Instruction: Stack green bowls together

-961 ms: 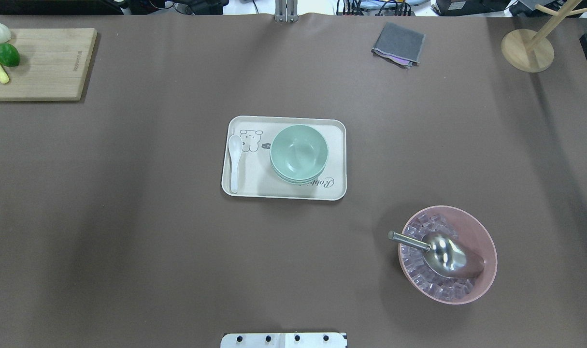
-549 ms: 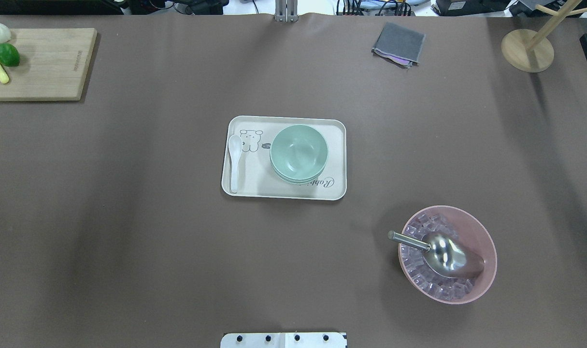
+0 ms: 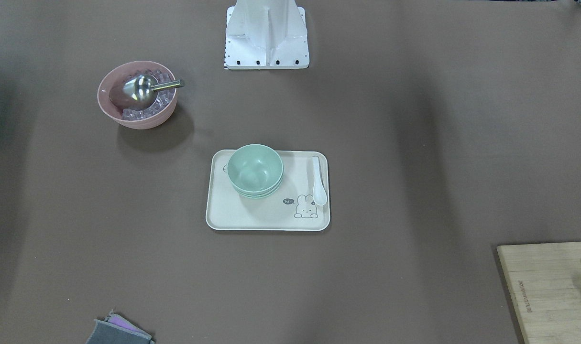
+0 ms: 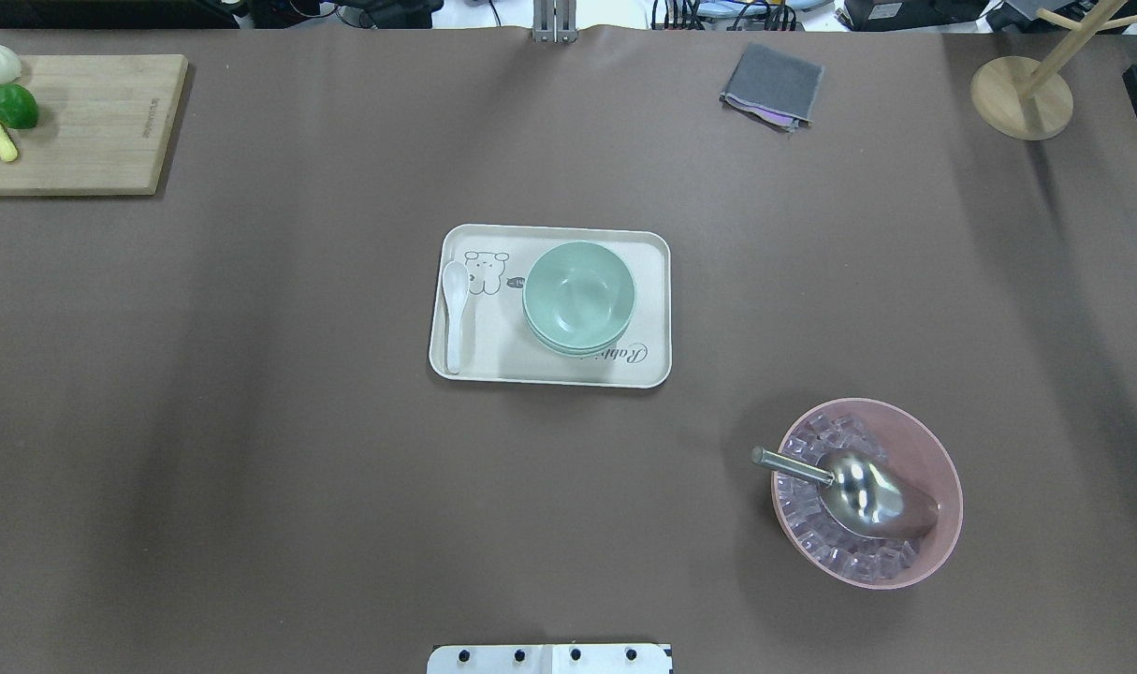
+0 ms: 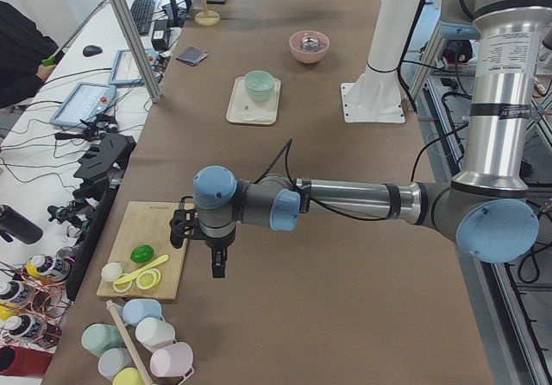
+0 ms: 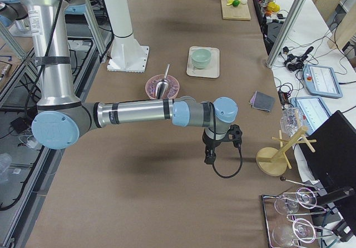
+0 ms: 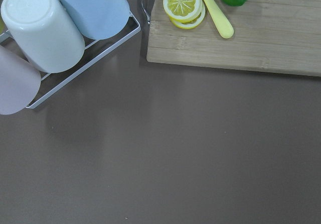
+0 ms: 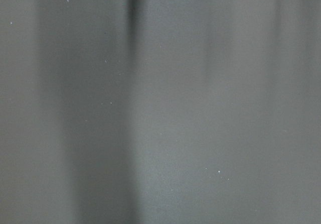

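The green bowls sit nested in one stack on the right half of a cream tray at the table's middle; they also show in the front-facing view. Both arms are far from them and outside the overhead view. My left gripper hangs over the table's left end beside the cutting board. My right gripper hangs over the table's right end near the wooden stand. Both show only in the side views, so I cannot tell if they are open or shut.
A white spoon lies on the tray's left side. A pink bowl with ice cubes and a metal scoop stands at the near right. A cutting board with lime and lemon, a grey cloth, a wooden stand and racked cups lie around the edges.
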